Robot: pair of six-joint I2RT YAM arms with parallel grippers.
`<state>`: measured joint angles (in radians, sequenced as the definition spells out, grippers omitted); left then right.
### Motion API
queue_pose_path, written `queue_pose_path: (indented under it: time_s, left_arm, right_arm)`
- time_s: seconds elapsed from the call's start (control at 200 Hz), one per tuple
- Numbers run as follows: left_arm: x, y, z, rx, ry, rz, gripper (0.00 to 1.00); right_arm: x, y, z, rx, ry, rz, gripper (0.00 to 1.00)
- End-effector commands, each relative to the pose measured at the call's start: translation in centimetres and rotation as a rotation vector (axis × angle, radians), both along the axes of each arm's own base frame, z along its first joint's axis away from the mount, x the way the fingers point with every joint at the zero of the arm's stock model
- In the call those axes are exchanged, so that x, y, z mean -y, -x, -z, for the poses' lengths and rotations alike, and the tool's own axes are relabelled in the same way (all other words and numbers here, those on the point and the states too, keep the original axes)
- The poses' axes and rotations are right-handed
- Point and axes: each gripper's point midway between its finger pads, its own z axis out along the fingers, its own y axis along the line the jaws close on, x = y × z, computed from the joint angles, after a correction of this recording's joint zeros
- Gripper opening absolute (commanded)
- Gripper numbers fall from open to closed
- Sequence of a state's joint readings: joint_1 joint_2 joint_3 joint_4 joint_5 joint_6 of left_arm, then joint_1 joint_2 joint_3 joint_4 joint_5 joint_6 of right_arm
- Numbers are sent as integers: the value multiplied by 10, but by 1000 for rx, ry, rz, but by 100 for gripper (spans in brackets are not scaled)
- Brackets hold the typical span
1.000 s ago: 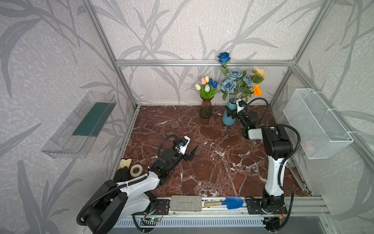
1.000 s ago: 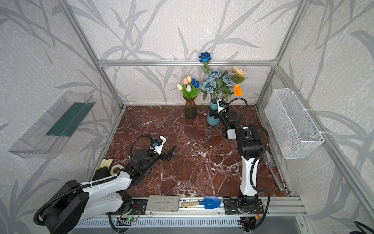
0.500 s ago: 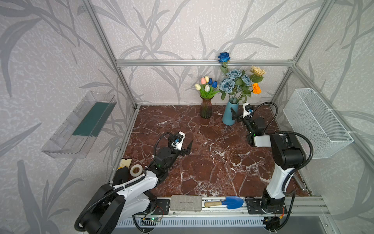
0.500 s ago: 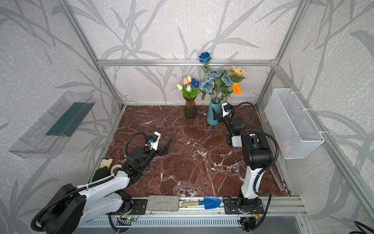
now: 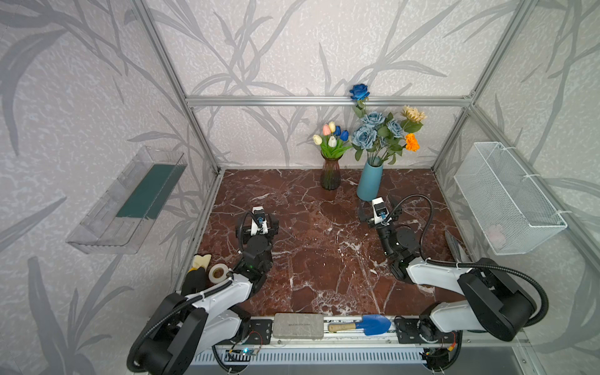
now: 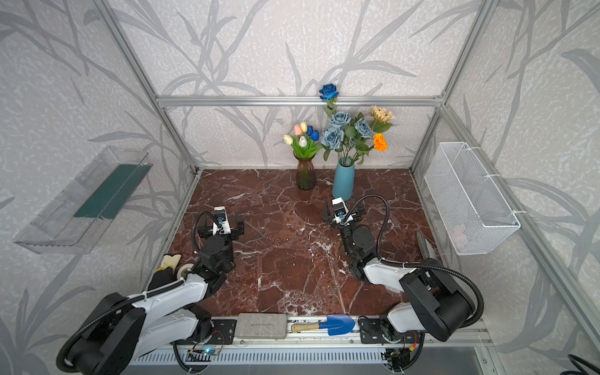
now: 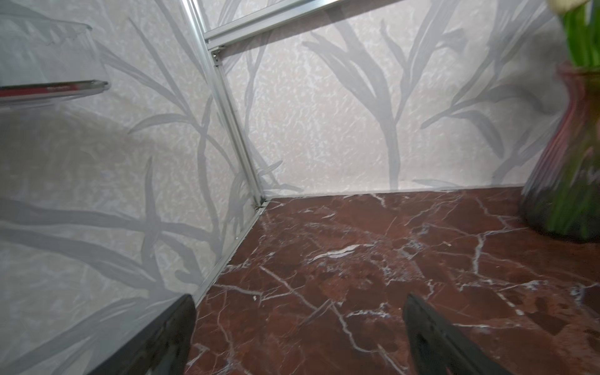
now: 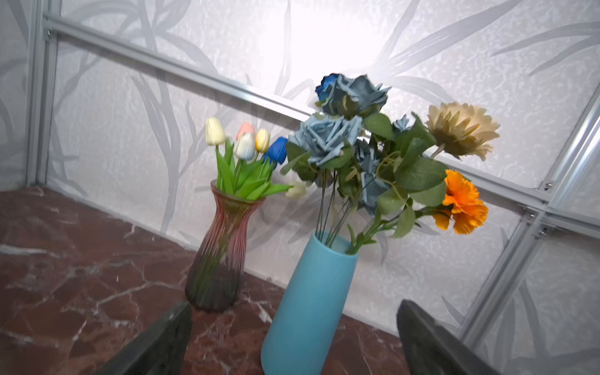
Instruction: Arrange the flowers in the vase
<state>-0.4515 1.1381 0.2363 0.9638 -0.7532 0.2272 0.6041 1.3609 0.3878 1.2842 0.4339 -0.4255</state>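
Ahead of the left gripper (image 5: 258, 227): bare marble tabletop (image 5: 324, 259); jaws spread wide, nothing between them.
Ahead and to its right: ribbed glass vase (image 5: 330, 177), well apart, upright, holding the tulips (image 5: 331, 139) with their green leaves.
Just ahead of the right gripper (image 5: 379, 217): blue vase (image 5: 369, 181), upright, near the fingertips but apart from them.
Above that vase's mouth: dusty-blue roses (image 5: 373, 130) bunched, deep-blue rose (image 5: 359, 91) tallest, cream daisy (image 5: 413, 114) and orange bloom (image 5: 411, 142) spreading toward the gripper's right.
Right gripper: jaws wide apart, empty.
Loose stems: none visible on the tabletop.
Step in hand: by my reading every flower sits in a vase, so what remains is drawing both arms clear.
Doing it well: pull the right gripper straight back along its own axis, low and slow, jaws left wide so no leaf or stem gets pinched; avoid any sideways swing near the blue vase.
Risk: the blue vase looks top-heavy; a nudge could tip it.
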Motion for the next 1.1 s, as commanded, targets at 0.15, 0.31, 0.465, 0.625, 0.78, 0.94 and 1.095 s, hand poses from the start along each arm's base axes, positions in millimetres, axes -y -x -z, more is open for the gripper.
queue_pose_path:
  time_s: [0.15, 0.31, 0.465, 0.625, 0.78, 0.94, 1.095]
  left_arm:
    - [-34, 3, 34, -105, -26, -140, 100]
    - [-47, -5, 45, -29, 91, -131, 100]
    - [-49, -16, 50, 26, 86, -97, 100]
    - [-46, -31, 63, -13, 72, -72, 100]
    - [-34, -31, 68, -31, 75, 23, 100]
    - [-21, -31, 84, -81, 100, 170, 100]
    - [-43, -47, 86, -99, 151, 73, 100]
  right_arm:
    - [82, 41, 53, -333, 11, 278, 99]
    - [128, 48, 78, -356, -63, 323, 100]
    - [147, 43, 101, -363, -111, 357, 100]
    - [140, 28, 108, -336, -83, 325, 100]
    - [131, 6, 116, -310, -105, 262, 99]
    - [99, -11, 139, -340, -94, 59, 99]
    - [129, -19, 149, -352, -175, 197, 99]
